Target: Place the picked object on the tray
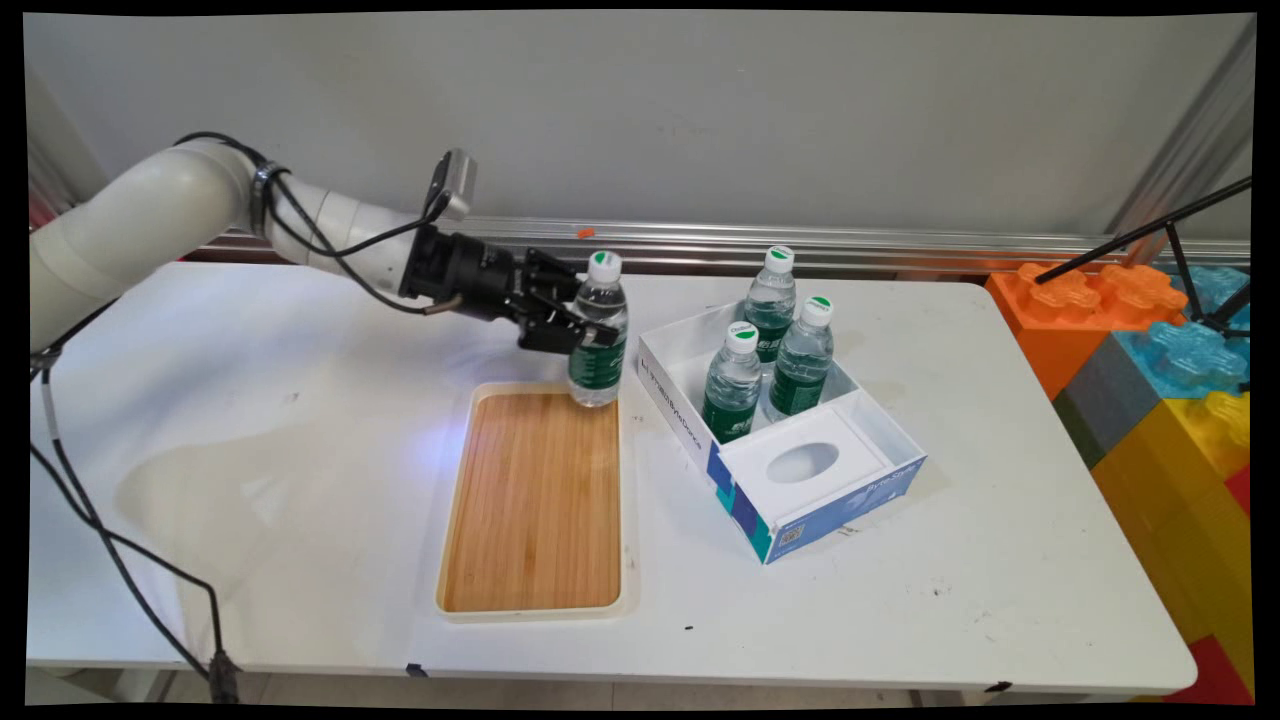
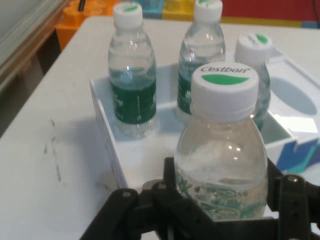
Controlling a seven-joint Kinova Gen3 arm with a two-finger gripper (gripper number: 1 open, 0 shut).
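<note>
My gripper (image 1: 590, 335) is shut on a water bottle (image 1: 598, 335) with a white cap and green label, holding it upright at the far right corner of a bamboo tray (image 1: 535, 500). Whether the bottle's base rests on the tray I cannot tell. In the hand view the held bottle (image 2: 222, 150) fills the near centre between my fingers (image 2: 172, 180). To the right stands a white and blue box (image 1: 780, 440) with three more bottles (image 1: 733, 380) upright in its open compartment; they show behind the held one as bottles (image 2: 132, 75) in the box (image 2: 107, 135).
The box's near part has a white lid with an oval opening (image 1: 803, 462). Large coloured toy blocks (image 1: 1150, 350) are stacked past the table's right edge, with a black tripod leg (image 1: 1140, 235) over them. Black cables (image 1: 100, 530) hang at the left.
</note>
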